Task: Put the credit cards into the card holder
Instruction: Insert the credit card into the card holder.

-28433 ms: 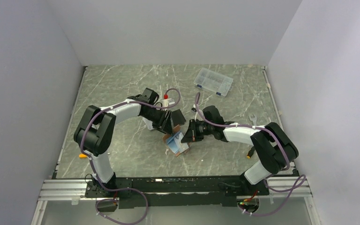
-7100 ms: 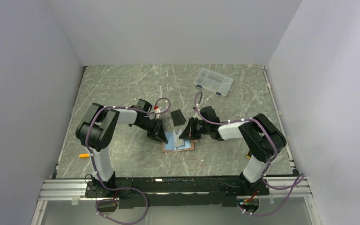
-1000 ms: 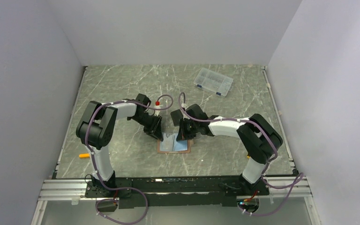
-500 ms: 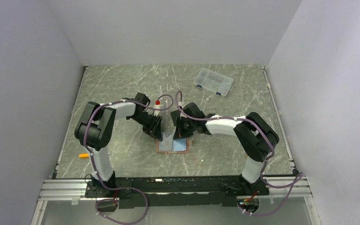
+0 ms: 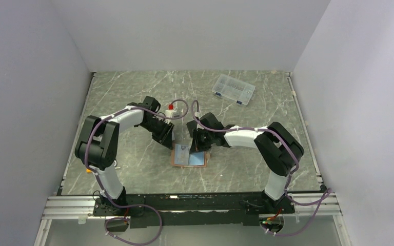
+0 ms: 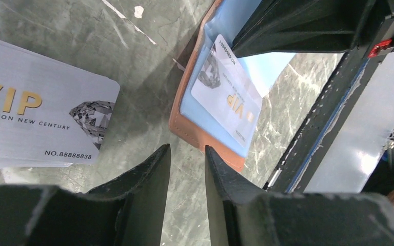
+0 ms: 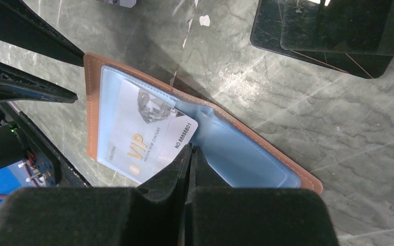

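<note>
The card holder (image 7: 90,102) is laid open on the table (image 5: 133,92), and a silver card (image 7: 143,133) is partly tucked in one pocket. Part of the holder is hidden by the right gripper (image 7: 191,148), which is pressed together at the card's corner; contact cannot be told. The left gripper (image 6: 187,151) is slightly spread and empty beside the holder. A second card (image 6: 36,123) is cut off by the frame.

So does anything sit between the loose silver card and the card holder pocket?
Nothing on the table between, but a second silver card sticks out of the card holder, shut right gripper at its edge.
</note>
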